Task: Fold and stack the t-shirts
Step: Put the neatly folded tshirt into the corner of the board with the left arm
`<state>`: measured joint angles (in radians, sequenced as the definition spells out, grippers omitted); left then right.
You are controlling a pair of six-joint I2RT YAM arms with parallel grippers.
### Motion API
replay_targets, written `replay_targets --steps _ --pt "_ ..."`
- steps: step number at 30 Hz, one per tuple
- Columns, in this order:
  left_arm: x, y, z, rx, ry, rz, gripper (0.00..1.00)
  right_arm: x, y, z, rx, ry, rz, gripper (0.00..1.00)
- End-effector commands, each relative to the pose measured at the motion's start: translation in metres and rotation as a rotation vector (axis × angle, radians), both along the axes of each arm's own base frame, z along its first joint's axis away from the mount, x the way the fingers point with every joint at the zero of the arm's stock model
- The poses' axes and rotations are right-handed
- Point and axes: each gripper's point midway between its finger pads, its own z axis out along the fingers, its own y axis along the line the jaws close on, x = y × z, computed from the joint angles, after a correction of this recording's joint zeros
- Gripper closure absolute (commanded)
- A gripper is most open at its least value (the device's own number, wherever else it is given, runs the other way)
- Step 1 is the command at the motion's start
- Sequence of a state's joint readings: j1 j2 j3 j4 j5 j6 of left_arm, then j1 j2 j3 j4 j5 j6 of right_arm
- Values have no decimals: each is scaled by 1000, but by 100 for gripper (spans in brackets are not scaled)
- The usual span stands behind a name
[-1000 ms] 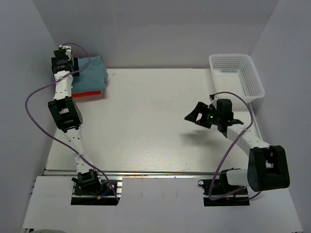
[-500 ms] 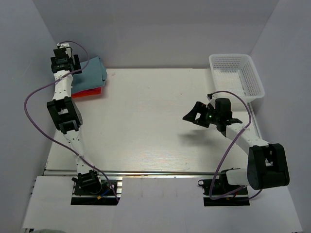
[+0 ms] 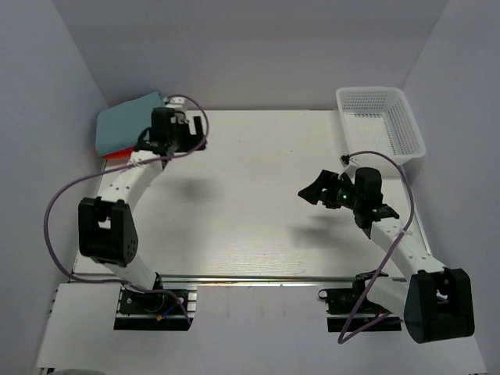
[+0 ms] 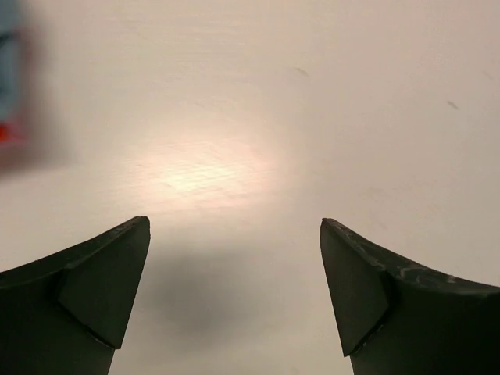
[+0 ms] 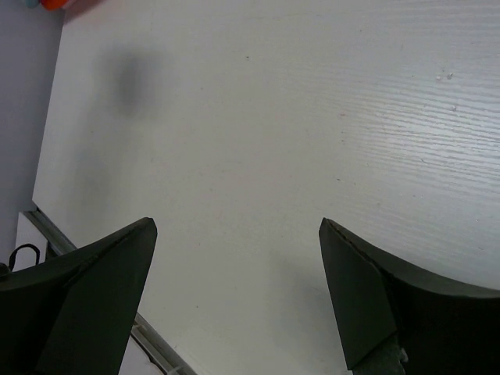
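While both arms hang over bare board, the cloth sits apart in the far left corner.

Surface: white wood-grain worktop point(image 3: 250, 180), matt, faint grain lines running left to right. A metal rail point(image 3: 258, 277) edges the near side, with the arm bases bolted below it. Soft grey shadows lie under each arm. The left wrist view shows a warm patch of glare on the board. The right wrist view shows a few tiny specks and some dim shadow blots.

Room: pale grey-lilac walls point(image 3: 250, 47) close in on three sides, plain and unmarked.

Task things: dusty teal-blue cotton t-shirt point(image 3: 129, 121), folded flat, pushed up against the left wall at the far corner. An orange-red t-shirt point(image 3: 116, 155) shows as a thin strip beneath its near edge. Both appear only as a blur at the left edge of the left wrist view.

Left gripper point(image 4: 234, 226): jaws spread wide, nothing between them but worktop. It sits just to the right of the teal stack.

Right gripper point(image 5: 238, 226): jaws likewise spread wide, holding nothing, over the right-hand middle of the board and pointing left.

Other: white plastic mesh basket point(image 3: 412, 134) at the far right corner. Purple cables point(image 3: 58, 203) loop off both arms.
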<state>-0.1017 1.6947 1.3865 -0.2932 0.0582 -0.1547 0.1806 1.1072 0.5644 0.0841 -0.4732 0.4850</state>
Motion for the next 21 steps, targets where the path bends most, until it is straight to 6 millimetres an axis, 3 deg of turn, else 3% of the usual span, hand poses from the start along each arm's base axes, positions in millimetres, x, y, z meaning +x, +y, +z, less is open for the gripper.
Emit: replay_targets --steps 1,2,3,4,5,7,10,13,14,15,21 --pt "-61 -79 21 -109 -109 -79 0 -8 -12 0 -53 -78 -36 10" --pt "-64 -79 24 -119 -108 -75 0 -9 -12 6 -49 -100 -37 10" --pt "-77 -92 15 -118 -78 -92 0 -14 -16 -5 -63 -81 -52 10" --pt "-103 -121 -8 -102 -21 -160 0 -15 -19 -7 -69 -85 -69 10" --pt "-115 -129 -12 -92 -20 -165 0 -16 -21 1 -62 -120 -84 10" --pt "-150 -148 -33 -50 11 -225 0 -22 -26 -12 -70 -97 -109 10" --pt "-185 -149 -31 -37 -21 -229 0 -30 -32 -11 -82 -137 -133 10" --pt "-203 -136 -38 -15 -8 -187 0 -37 -38 -22 -93 -140 -163 10" --pt "-206 -135 -31 -25 -27 -179 0 -40 -39 -29 -87 -132 -167 10" --pt "-206 -128 -37 -7 -19 -144 0 -41 -39 -24 -79 -158 -170 10" --pt "-214 -136 -38 -1 -17 -164 0 -45 -35 -17 -50 -220 -153 10"
